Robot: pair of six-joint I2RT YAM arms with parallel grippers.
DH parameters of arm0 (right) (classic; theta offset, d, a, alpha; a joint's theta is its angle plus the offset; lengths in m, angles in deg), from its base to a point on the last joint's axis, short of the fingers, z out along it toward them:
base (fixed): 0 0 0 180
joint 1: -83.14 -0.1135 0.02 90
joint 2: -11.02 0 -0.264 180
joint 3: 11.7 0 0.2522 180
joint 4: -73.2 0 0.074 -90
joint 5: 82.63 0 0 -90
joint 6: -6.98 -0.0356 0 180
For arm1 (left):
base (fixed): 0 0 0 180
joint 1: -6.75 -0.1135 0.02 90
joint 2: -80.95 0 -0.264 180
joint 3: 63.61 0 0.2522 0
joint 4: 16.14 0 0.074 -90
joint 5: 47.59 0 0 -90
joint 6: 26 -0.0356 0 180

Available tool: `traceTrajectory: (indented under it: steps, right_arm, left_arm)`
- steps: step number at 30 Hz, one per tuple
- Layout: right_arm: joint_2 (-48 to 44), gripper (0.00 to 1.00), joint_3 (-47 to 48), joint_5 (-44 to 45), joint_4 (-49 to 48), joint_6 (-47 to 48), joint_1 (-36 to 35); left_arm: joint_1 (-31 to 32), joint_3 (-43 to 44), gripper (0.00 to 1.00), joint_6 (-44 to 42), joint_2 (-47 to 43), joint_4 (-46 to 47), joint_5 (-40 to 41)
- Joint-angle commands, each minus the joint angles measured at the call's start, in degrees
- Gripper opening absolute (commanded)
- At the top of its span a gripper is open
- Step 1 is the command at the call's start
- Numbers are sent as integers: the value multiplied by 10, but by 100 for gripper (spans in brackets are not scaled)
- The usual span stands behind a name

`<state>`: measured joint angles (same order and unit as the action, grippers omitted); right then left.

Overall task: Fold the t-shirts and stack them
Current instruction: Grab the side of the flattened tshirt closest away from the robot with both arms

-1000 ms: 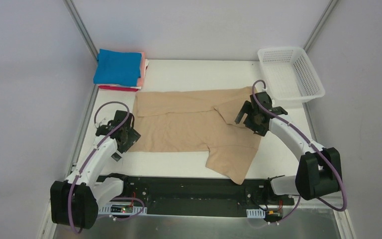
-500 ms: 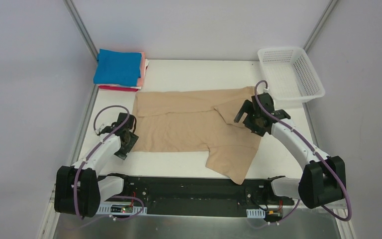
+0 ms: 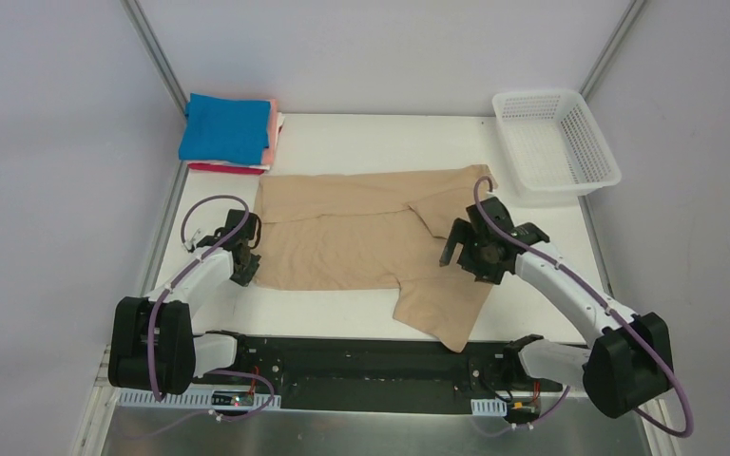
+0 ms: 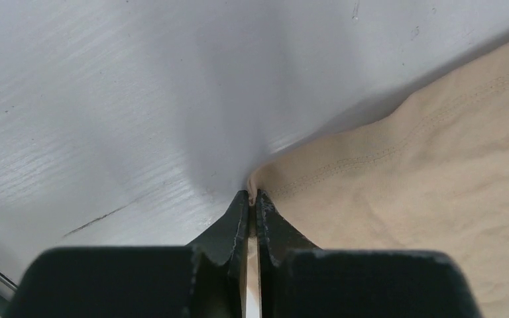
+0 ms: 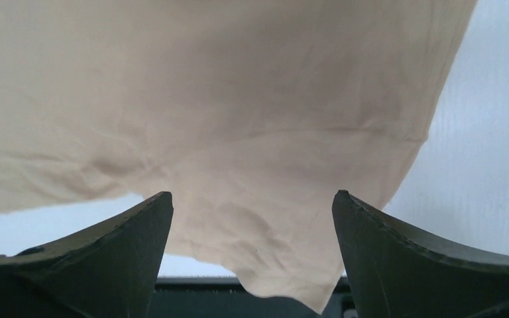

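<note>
The soft, floppy tan cloth t-shirt (image 3: 342, 242) bends easily, so grab edges: left pincer (image 4: 250, 195) pinches its hem corner, right pincer (image 5: 252, 195) gapes apart.

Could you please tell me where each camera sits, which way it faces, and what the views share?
Top external: above and behind the robot, looking down on table, tan t-shirt, left arm, right arm.
Left wrist: low over the table, facing the shirt's corner at the shut left gripper.
Right wrist: above the shirt, looking down through the open right gripper.
All share the tan t-shirt.
</note>
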<state>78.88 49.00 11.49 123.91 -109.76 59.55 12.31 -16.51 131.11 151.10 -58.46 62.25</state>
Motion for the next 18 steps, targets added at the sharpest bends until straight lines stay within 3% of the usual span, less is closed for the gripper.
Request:
traceTrajectory:
  steps: [1,8,18]
  right_arm:
    - [-11,92,7,-29,113,6,-68]
    - [-17,82,-33,-61,209,-61,-175]
    - [40,60,-103,-118,127,-109,-212]
  left_arm:
    - [-1,-17,0,0,9,-1,-20]
    - [-2,-8,0,-10,0,1,-10]
    - [-2,-10,0,-18,-17,1,-9]
